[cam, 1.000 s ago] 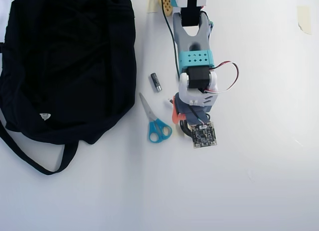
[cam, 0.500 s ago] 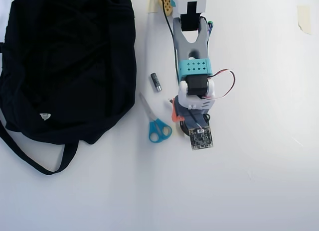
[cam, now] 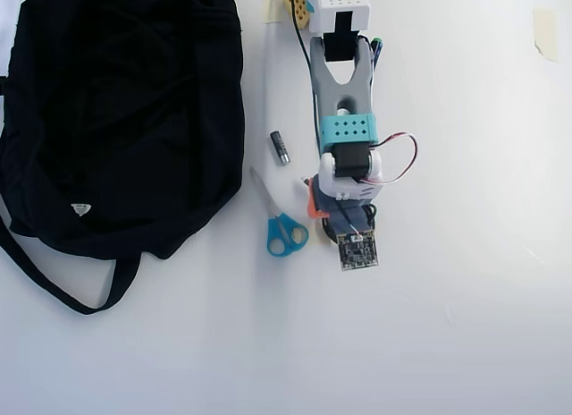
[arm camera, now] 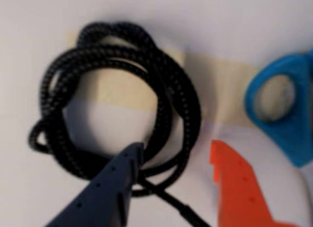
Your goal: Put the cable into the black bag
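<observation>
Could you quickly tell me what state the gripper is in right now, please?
Gripper: open and holding nothing; its dark finger sits inside the cable coil, its orange finger outside it.

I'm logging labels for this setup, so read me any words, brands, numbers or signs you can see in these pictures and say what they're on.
No text can be read in either view.
The small white tag on the black bag: a dark mark, too small to read.
The circuit board on the arm's wrist: markings too small to read.
The small dark cylinder beside the scissors: no legible label.
The cable and gripper in the wrist view: no print.
</observation>
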You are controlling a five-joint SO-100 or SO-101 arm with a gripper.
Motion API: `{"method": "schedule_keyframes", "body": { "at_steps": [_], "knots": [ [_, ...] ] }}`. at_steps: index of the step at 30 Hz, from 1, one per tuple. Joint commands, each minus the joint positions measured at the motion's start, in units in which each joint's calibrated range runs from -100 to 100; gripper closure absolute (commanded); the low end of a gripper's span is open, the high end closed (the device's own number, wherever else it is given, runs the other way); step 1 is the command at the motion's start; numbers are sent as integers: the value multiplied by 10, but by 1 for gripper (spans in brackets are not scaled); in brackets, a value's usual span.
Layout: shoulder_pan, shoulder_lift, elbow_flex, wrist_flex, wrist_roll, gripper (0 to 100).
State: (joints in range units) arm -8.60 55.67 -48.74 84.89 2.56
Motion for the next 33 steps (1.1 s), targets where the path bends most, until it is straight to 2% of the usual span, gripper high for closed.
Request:
{"method": "schedule_keyframes", "body": {
  "at_steps": [1, 12, 18, 33],
  "knots": [
    [-5, -6, -23, -13, 2, 82],
    [-5, 8, -23, -19, 2, 83],
    [-5, 8, -23, -19, 2, 98],
    [-9, -38, -77, 15, -2, 98]
  ]
}}
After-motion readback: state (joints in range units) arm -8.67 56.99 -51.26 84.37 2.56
